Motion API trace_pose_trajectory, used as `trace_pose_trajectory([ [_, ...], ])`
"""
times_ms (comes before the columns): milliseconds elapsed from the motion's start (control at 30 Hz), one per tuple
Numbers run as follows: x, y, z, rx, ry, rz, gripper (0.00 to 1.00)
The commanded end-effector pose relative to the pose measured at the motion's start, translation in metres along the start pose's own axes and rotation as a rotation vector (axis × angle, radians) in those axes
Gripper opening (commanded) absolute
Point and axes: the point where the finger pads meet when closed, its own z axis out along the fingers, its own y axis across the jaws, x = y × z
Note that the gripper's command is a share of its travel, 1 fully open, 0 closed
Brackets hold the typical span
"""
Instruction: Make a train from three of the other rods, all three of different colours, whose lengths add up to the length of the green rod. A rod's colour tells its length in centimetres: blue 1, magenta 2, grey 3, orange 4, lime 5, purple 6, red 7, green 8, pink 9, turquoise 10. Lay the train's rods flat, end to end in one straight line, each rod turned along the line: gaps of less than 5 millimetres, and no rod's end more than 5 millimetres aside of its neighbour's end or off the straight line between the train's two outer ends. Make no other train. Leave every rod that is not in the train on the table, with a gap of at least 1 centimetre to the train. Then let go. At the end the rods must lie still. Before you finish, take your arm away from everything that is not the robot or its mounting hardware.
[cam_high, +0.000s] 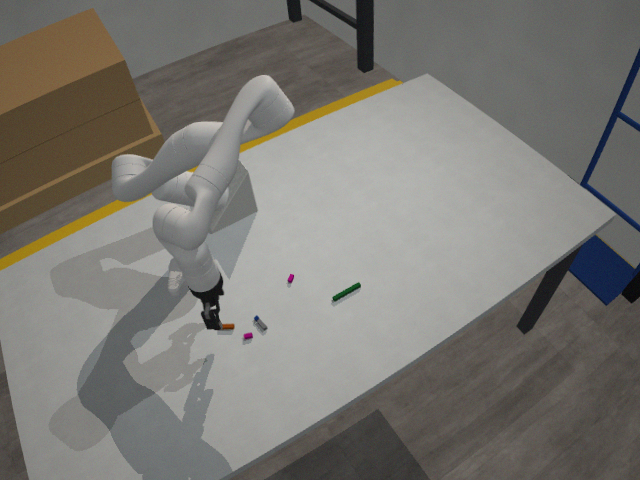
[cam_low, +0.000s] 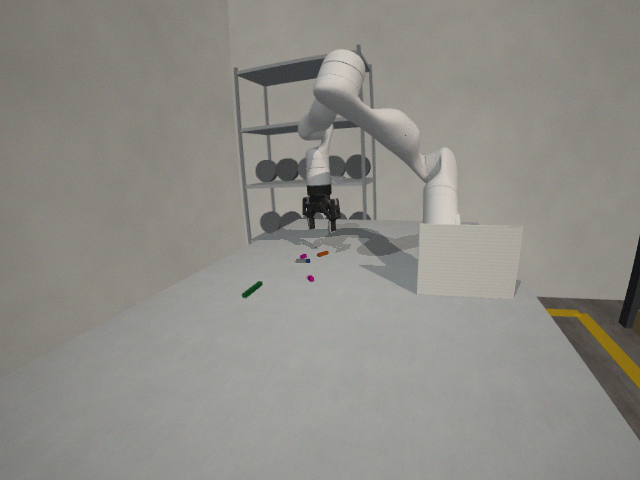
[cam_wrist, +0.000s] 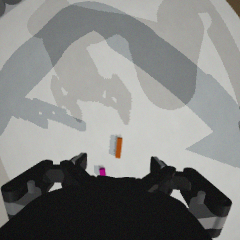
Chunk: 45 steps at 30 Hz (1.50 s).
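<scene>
The black two-fingered pincer (cam_low: 321, 223) on the white jointed arm (cam_high: 201, 206) hangs above the pale grey table top (cam_high: 413, 180) with its fingers spread as wide as they go and nothing between them. It points straight down.

Just below it lies the short orange rod (cam_high: 227, 326), flat on the table; in the wrist view this orange rod (cam_wrist: 119, 147) sits between the two fingertips and a little ahead of them, running lengthwise away from the camera. From the exterior view the pincer is well clear of the table, so it does not touch the rod.

Near the pincer, just past the orange rod, a small magenta rod (cam_high: 248, 335) lies on its own (the wrist view catches only its end, at the palm's edge). Just beyond that, a grey rod (cam_high: 261, 324) lies with a tiny blue rod (cam_high: 255, 318) at one end; whether the two touch cannot be told. A second small magenta rod (cam_high: 290, 278) lies farther off, apart from the cluster. The long green rod (cam_high: 346, 291) lies well apart from the pincer, beyond all the others, flat and alone.

The arm's shadow falls across the table beneath and behind the pincer.
</scene>
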Motion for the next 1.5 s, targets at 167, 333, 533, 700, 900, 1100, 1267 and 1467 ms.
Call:
trace_pose_trajectory([
  [167,0.0016,-0.0012,-0.0004,0.008,-0.002,0.055,1.00],
  [333,0.0016,-0.0012,-0.0005,0.008,-0.002,0.058,0.24],
  [533,0.0016,-0.0012,-0.0005,0.008,-0.002,0.058,0.24],
  [700,0.0016,-0.0012,-0.0005,0.008,-0.002,0.058,0.24],
  [900,0.0016,-0.0012,-0.0005,0.008,-0.002,0.058,0.24],
  [1100,0.0016,-0.0012,-0.0005,0.008,-0.002,0.058,0.24],
  [1267,0.0016,-0.0012,-0.0005,0.008,-0.002,0.058,0.24],
  [1467,0.0016,-0.0012,-0.0005,0.008,-0.002,0.058,0.24],
])
